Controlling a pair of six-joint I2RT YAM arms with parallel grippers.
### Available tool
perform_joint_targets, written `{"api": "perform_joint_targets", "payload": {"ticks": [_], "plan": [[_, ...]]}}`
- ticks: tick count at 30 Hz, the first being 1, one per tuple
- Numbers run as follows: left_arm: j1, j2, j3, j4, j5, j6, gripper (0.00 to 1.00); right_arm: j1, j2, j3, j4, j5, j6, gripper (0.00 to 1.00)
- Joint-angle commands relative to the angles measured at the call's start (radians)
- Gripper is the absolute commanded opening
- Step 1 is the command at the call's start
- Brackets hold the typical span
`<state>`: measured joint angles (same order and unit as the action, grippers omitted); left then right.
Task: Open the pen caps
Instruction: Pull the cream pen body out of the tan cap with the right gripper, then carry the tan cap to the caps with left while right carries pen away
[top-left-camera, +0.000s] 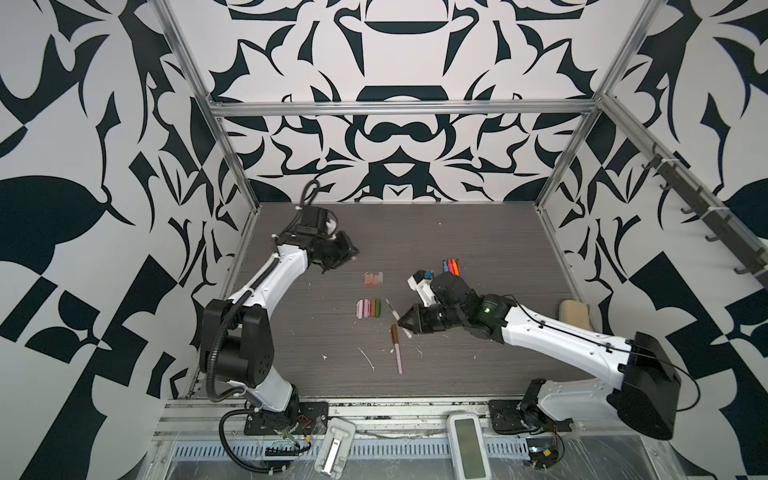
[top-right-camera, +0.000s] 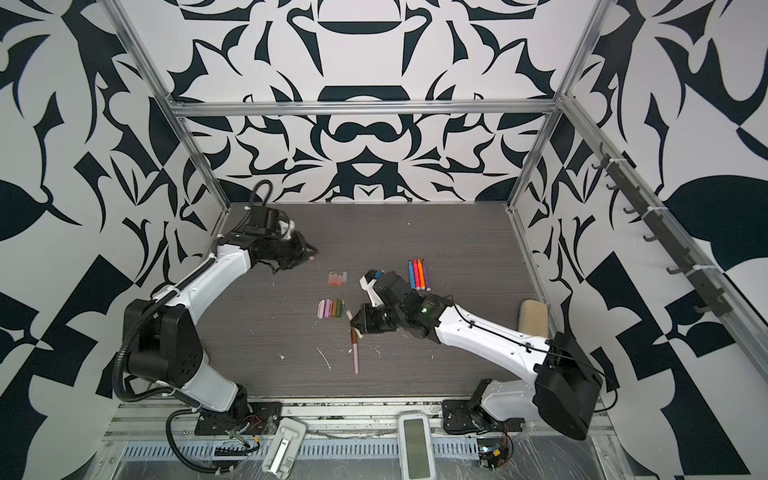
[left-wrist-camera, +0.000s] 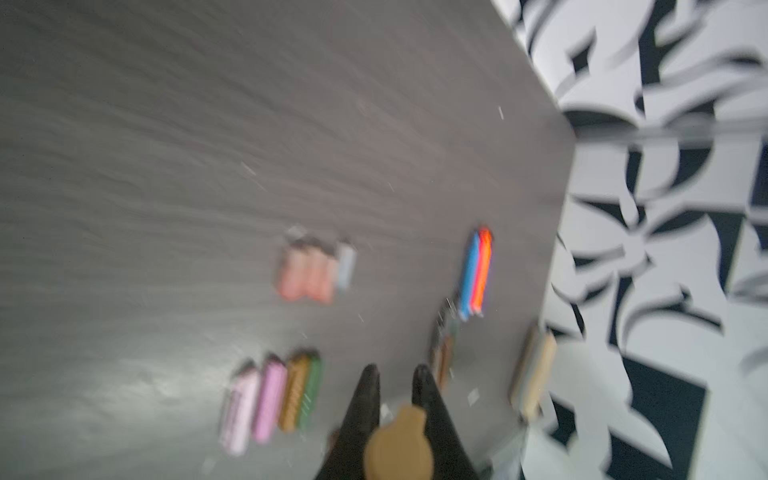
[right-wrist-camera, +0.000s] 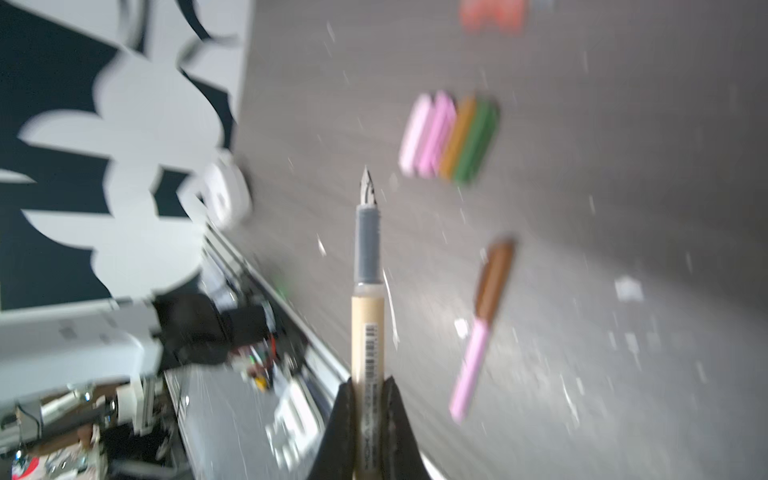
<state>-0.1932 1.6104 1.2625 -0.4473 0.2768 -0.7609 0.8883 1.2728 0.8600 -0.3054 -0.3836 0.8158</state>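
Observation:
My left gripper (top-left-camera: 352, 254) (left-wrist-camera: 395, 372) hangs over the back left of the table, shut on a tan pen cap (left-wrist-camera: 399, 446). My right gripper (top-left-camera: 401, 322) (right-wrist-camera: 368, 380) is shut on a tan pen (right-wrist-camera: 368, 324) whose bare nib (right-wrist-camera: 368, 189) points away from it. On the table a pink pen with a brown cap (top-left-camera: 397, 349) (right-wrist-camera: 484, 320) lies just in front of that gripper. Loose pink, tan and green pen caps (top-left-camera: 368, 308) (left-wrist-camera: 274, 395) lie in a row, with translucent caps (top-left-camera: 372, 279) (top-right-camera: 337, 279) behind. Bright pens (top-right-camera: 419, 274) lie at the back right.
A beige sponge (top-left-camera: 573, 313) (left-wrist-camera: 534, 374) sits by the right wall. White flecks (top-left-camera: 368, 359) litter the dark table (top-left-camera: 478, 232). Two white devices (top-left-camera: 334, 444) (top-left-camera: 465, 444) rest on the front rail between the arm bases.

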Motion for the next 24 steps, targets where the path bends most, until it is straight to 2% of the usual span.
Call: {"api": "perform_joint_targets", "payload": {"ticks": [1, 3, 7, 13, 20, 24], "plan": [[-0.006, -0.02, -0.039, 0.098, -0.271, -0.046, 0.0, 0.001, -0.028, -0.006, -0.07, -0.043, 0.022, 0.0], [-0.006, -0.031, -0.054, 0.133, -0.284, -0.047, 0.0, 0.0, -0.037, -0.013, -0.061, -0.038, 0.026, 0.0], [-0.006, -0.025, -0.027, 0.09, -0.22, 0.024, 0.0, -0.024, -0.035, 0.029, -0.162, 0.043, -0.024, 0.0], [-0.006, -0.079, -0.132, 0.022, -0.113, 0.149, 0.0, -0.028, 0.037, 0.135, -0.384, 0.41, -0.157, 0.0], [-0.006, -0.179, -0.287, -0.002, -0.057, 0.166, 0.0, -0.028, 0.246, 0.245, -0.396, 0.656, -0.215, 0.0], [-0.006, -0.209, -0.332, -0.001, -0.036, 0.16, 0.0, -0.029, 0.384, 0.294, -0.384, 0.716, -0.221, 0.0]]}}
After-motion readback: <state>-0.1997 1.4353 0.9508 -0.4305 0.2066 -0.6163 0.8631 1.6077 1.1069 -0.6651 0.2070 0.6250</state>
